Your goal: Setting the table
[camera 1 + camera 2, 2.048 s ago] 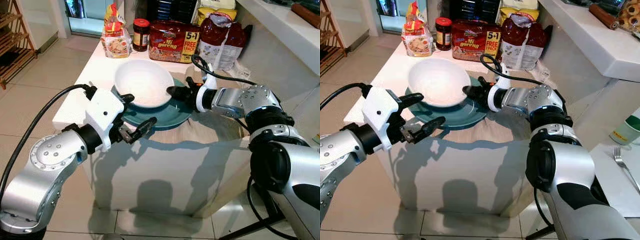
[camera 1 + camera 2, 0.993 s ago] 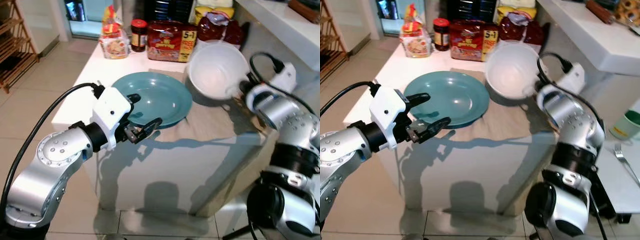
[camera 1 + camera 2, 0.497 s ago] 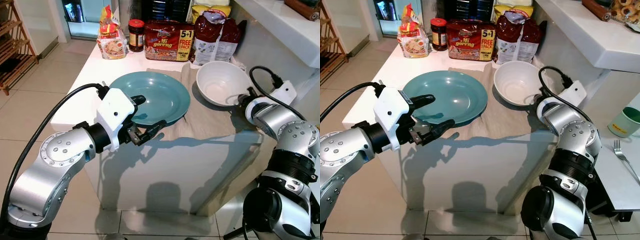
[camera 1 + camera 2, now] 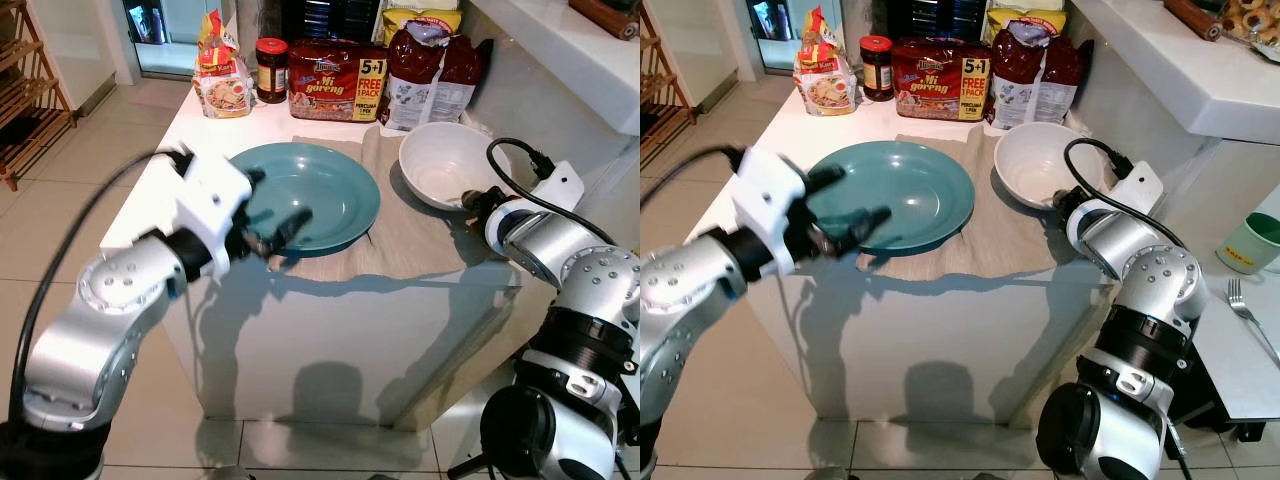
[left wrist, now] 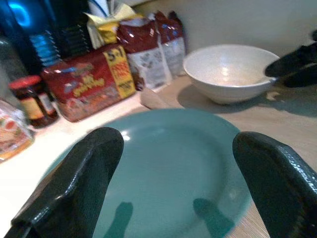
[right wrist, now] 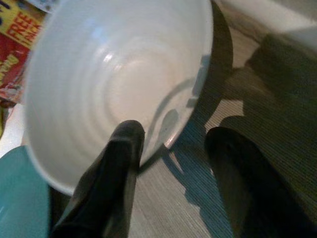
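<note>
- A white bowl [image 4: 1040,160] sits upright on a beige cloth mat [image 4: 1005,235] on a white desk [image 4: 770,135], toward the robot's right side of the desktop.
- Just to its left on the same mat lies a teal plate [image 4: 905,195], flat and near the bowl; I cannot tell whether they touch.
- The right tool [image 6: 171,148] is at the bowl's near rim, fingers spread with one finger inside the rim and the other outside on the mat; it is not closed on the rim.
- The left tool [image 5: 176,163] hovers at the plate's near-left edge, its two black fingers wide apart and holding nothing; the arm looks blurred.
- Along the desk's far edge stand a dark jar with a red lid [image 4: 271,70], a small noodle packet [image 4: 224,85], a large red noodle multipack [image 4: 337,80] and a torn red bag [image 4: 430,75].
- At the far right, on a separate surface, a green cup [image 4: 1258,255] and a fork [image 4: 1248,325].
</note>
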